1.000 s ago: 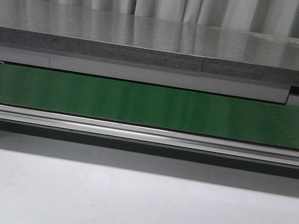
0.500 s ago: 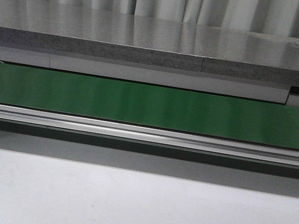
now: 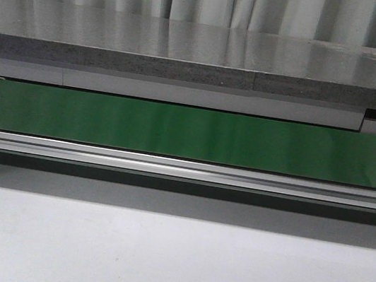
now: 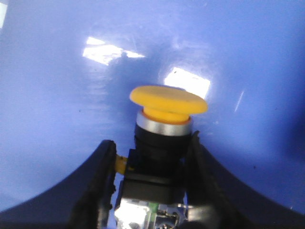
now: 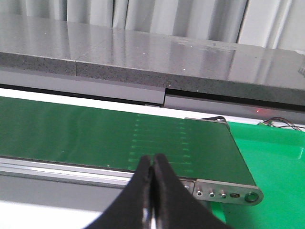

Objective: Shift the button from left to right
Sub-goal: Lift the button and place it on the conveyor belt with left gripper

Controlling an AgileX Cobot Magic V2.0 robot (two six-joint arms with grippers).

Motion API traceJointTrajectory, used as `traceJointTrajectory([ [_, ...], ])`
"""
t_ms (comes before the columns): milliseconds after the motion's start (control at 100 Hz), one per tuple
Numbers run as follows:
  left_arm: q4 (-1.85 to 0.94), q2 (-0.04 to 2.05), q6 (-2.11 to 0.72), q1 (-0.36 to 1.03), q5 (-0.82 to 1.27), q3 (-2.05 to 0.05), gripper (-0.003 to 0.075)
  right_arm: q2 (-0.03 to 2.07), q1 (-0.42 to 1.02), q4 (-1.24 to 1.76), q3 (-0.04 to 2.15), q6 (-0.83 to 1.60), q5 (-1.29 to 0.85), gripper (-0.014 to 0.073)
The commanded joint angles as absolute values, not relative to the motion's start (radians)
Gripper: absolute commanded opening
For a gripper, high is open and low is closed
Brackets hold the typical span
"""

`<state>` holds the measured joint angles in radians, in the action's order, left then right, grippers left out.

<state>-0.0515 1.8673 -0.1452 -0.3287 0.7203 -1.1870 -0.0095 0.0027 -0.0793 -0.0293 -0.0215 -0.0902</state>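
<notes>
The button (image 4: 167,102) shows only in the left wrist view: an orange-yellow mushroom cap, a silver ring and a black body with a small yellow tab. My left gripper (image 4: 151,140) is shut on its black body, one dark finger on each side and the cap pointing away from the wrist, over a glossy blue surface (image 4: 57,95). My right gripper (image 5: 152,160) is shut and empty, in front of the near rail of the green conveyor belt (image 5: 95,133). Neither gripper nor the button shows in the front view.
The green conveyor belt (image 3: 189,133) runs across the front view behind a metal rail (image 3: 183,169), with a grey stone ledge (image 3: 185,71) behind it. The white table top (image 3: 168,267) lies in front. The belt's right end plate (image 5: 228,193) borders a bright green surface (image 5: 276,162).
</notes>
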Motion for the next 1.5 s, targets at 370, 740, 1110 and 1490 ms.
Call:
traceJointTrajectory([
  [370,-0.100,1.621,-0.173,-0.298,0.830,-1.298,0.0005,-0.026,-0.005,-0.078,-0.030,-0.019,-0.007,-0.0068],
  [740,-0.159,1.622,-0.227,-0.121,0.816,-1.300,0.0005,-0.026,-0.005,-0.078,-0.030,-0.019,-0.007,-0.0068],
  [1110,-0.165,1.688,-0.231,-0.044,0.803,-1.300,0.0130,-0.026,-0.005,-0.078,-0.030,-0.019,-0.007,-0.0068],
  [1490,-0.183,1.672,-0.231,-0.044,0.788,-1.300,0.0714,-0.026,-0.005,-0.078,-0.030,-0.019,-0.007,-0.0068],
])
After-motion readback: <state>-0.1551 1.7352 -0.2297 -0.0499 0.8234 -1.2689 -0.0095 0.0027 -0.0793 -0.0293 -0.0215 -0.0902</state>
